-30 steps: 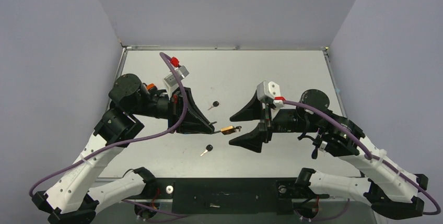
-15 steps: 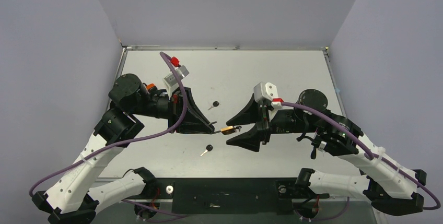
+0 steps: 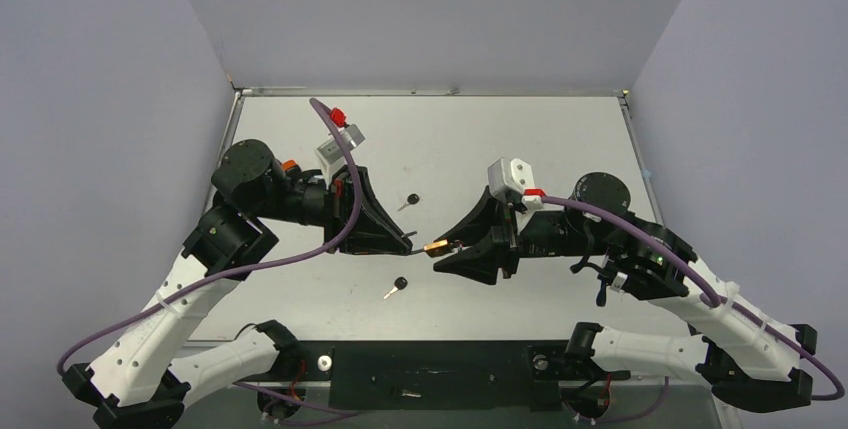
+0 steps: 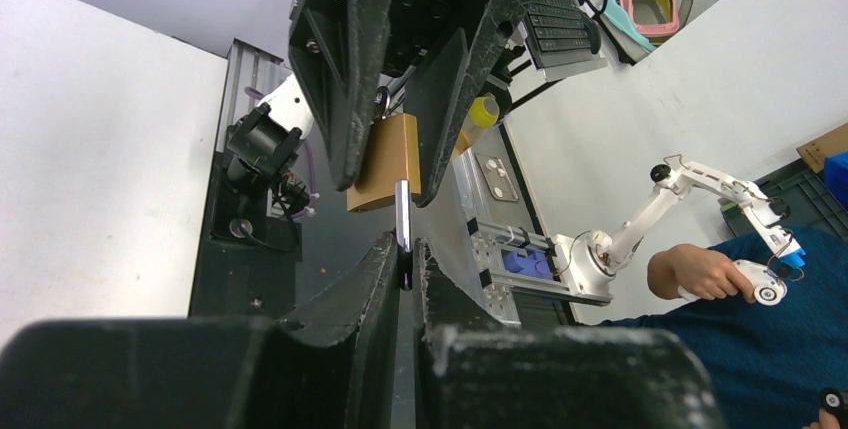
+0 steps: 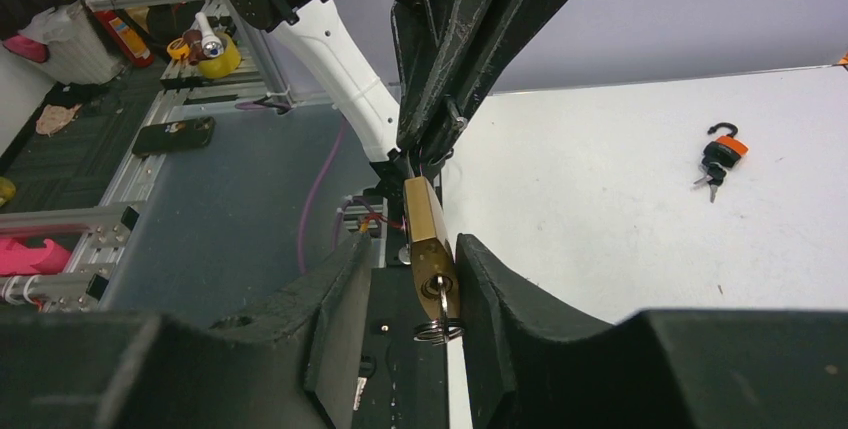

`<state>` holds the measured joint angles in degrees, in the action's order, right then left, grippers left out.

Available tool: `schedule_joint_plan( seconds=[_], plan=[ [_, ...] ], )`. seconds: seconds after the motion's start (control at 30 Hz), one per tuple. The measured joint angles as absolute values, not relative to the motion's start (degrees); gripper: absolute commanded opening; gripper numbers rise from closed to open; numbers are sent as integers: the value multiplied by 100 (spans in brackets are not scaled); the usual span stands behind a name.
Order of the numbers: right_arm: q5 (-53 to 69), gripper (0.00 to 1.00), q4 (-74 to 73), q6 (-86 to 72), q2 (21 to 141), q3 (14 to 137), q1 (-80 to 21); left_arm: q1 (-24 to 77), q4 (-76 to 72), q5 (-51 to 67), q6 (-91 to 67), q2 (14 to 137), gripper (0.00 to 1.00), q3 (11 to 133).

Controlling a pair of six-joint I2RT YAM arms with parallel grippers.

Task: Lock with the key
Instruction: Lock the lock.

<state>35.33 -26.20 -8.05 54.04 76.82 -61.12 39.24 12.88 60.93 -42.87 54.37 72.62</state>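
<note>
A brass padlock (image 3: 437,245) hangs in the air between the two arms. My left gripper (image 3: 410,242) is shut on its silver shackle (image 4: 401,234), and the brass body (image 4: 385,161) sticks out beyond the fingertips (image 4: 403,264). My right gripper (image 3: 440,247) is open, with its jaws on either side of the padlock body (image 5: 428,239). One finger (image 5: 480,269) touches the body; a gap remains on the other side. A small key with a wire ring (image 5: 438,329) sits in the keyhole, facing the right wrist camera.
Two loose black-headed keys lie on the white table (image 3: 560,139), one behind the padlock (image 3: 411,200) and one in front (image 3: 398,286). The right wrist view shows a black-and-orange padlock with keys on the table.
My right gripper has stayed at the padlock and its jaws have narrowed around the body. The left gripper has kept its hold almost still.
</note>
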Motion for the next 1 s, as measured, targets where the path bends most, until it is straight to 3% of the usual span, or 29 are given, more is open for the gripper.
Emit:
schedule_joint_plan(
  seconds=[0.13,0.33,0.43,0.47,0.5,0.6,0.73,0.87,1.0],
  plan=[
    [3524,25,-2620,-816,5406,7682,-6123,3924,1273,6097,-4287,5457,0,7260],
    [3474,0,-2622,-851,5400,7682,-6130,3924,1258,6119,-4287,5485,0,7258],
    [3426,0,-2626,-906,5382,7682,-6154,3924,1256,6121,-4287,5500,0,7258],
    [3395,0,-2624,-934,5376,7682,-6160,3924,1260,6112,-4278,5505,3,7258],
    [3365,0,-2626,-967,5367,7677,-6160,3924,1271,6090,-4230,5509,16,7260],
    [3127,0,-2604,-1129,5308,7594,-6160,3927,1669,5736,-3819,5535,35,7387],
    [2596,0,-2519,-1553,5164,7424,-6158,3927,2451,4504,-2982,5520,51,7719],
    [2182,0,-2491,-2051,4952,7234,-6158,3918,2515,3319,-2370,5177,54,7725],
    [2023,0,-2484,-2418,4829,7207,-6158,3916,2119,3096,-1977,4915,54,7741]
  ],
)
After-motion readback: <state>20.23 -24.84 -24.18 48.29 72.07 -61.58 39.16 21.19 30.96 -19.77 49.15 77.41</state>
